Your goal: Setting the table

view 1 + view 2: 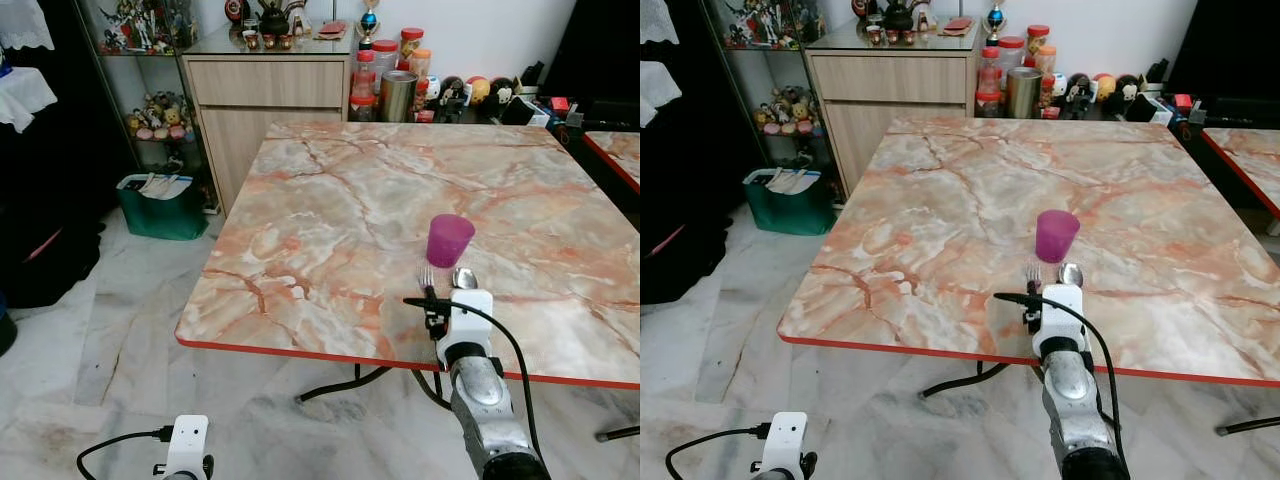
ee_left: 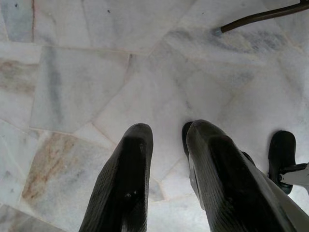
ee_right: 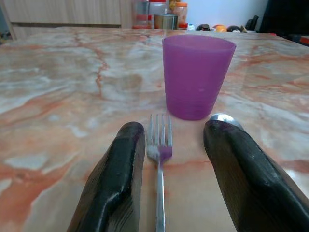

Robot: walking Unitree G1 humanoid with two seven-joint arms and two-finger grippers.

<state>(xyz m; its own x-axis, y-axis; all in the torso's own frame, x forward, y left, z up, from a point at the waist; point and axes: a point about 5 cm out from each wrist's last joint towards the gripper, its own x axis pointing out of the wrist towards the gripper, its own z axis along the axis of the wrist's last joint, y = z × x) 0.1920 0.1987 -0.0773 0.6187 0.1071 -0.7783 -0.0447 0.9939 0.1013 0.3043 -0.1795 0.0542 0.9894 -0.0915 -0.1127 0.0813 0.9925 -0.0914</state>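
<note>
A purple plastic cup stands upright on the marble table, near its front edge. Just in front of the cup lie a silver fork and a silver spoon, side by side, handles toward me. My right gripper hovers low over them, open, with the fork between its fingers and the spoon's bowl peeking past the other fingertip. My right arm reaches over the table's front edge. My left gripper hangs idle over the floor, open and empty.
A wooden cabinet stands behind the table's far left corner, with jars and a metal tin beside it. A green bin sits on the floor at left. A second table's corner shows at right.
</note>
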